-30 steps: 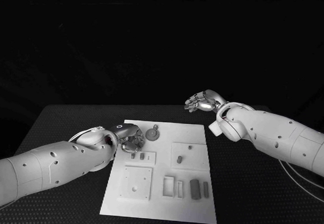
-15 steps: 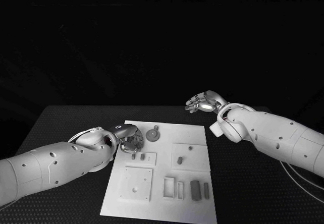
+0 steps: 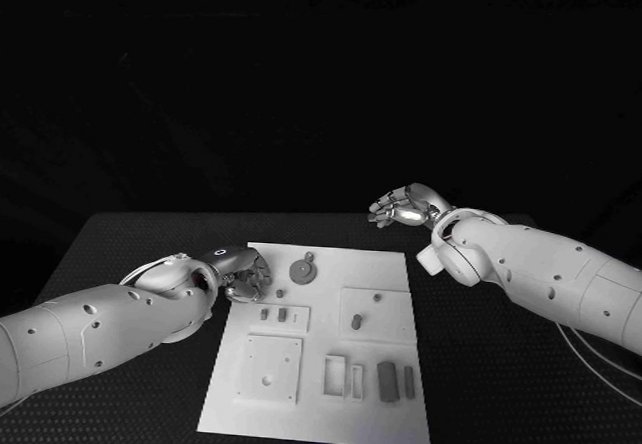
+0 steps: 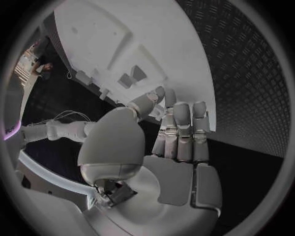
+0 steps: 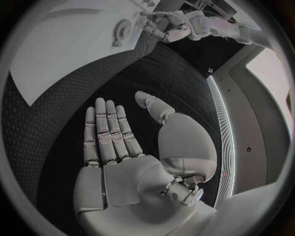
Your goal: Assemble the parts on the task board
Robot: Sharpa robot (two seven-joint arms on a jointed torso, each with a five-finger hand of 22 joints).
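At the left edge of the task board (image 3: 320, 382), near its far corner: left hand (image 3: 246, 275), fingers curled in toward the thumb, thumb bent across toward the board, nothing held. Beyond the board's far right corner, above the desk (image 3: 528, 393): right hand (image 3: 399, 206), palm flat, fingers extended and apart, thumb out to the side, nothing held. On the board: round part (image 3: 302, 270) near the far edge; small parts (image 3: 387, 378) standing in recesses nearer the robot.
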